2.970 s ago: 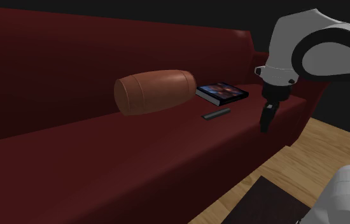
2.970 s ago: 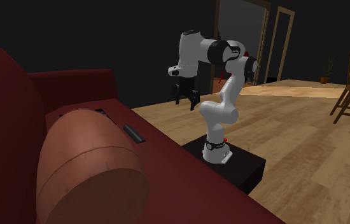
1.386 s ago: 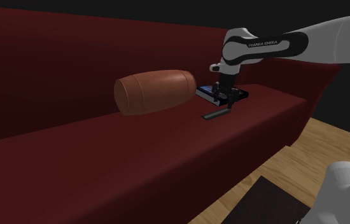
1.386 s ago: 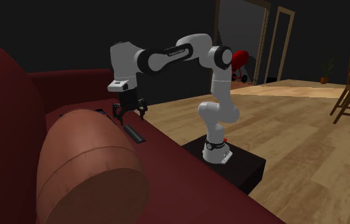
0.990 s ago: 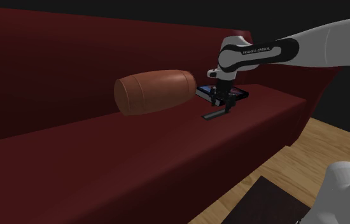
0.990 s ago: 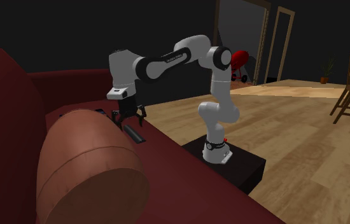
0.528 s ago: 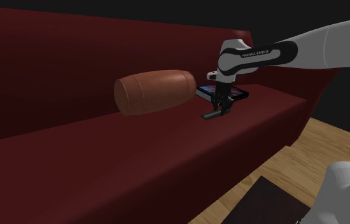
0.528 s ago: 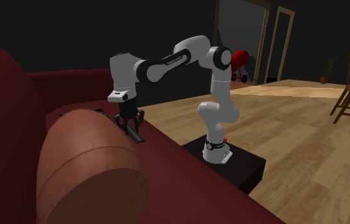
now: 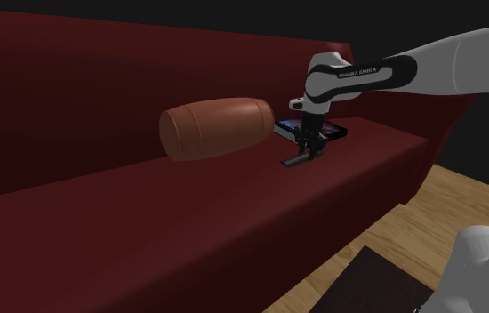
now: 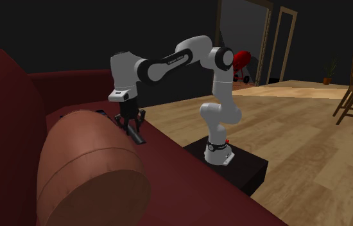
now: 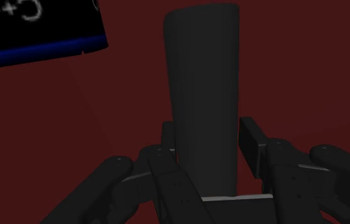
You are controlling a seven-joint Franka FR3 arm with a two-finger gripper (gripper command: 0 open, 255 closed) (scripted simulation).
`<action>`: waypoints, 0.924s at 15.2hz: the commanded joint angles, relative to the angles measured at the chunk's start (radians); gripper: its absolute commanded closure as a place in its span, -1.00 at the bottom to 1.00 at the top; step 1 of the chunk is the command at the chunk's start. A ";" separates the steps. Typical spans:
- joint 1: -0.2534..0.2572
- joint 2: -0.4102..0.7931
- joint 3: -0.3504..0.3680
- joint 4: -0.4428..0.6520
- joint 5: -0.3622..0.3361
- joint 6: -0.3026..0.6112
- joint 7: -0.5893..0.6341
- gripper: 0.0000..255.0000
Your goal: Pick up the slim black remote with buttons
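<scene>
Dark red sofa seat [image 9: 189, 204] is lain on by the slim black remote [image 11: 202, 95], whose long sides are between the narrowed fingers [image 11: 251, 145] of the gripper [image 11: 209, 140]. A book [image 9: 325, 130] is seen just beyond it, and a brown bolster [image 9: 216, 129] near.

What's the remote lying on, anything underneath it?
The remote lies on the dark red sofa seat; bare cushion shows along both its long sides. The patch directly beneath is covered by the remote itself.

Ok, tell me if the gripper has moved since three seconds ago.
Yes. In the shoulder view the gripper has come left: from right of the book onto the black remote in front of it.
</scene>
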 commanded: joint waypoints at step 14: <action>0.002 -0.008 0.003 0.177 -0.003 -0.185 0.002 1.00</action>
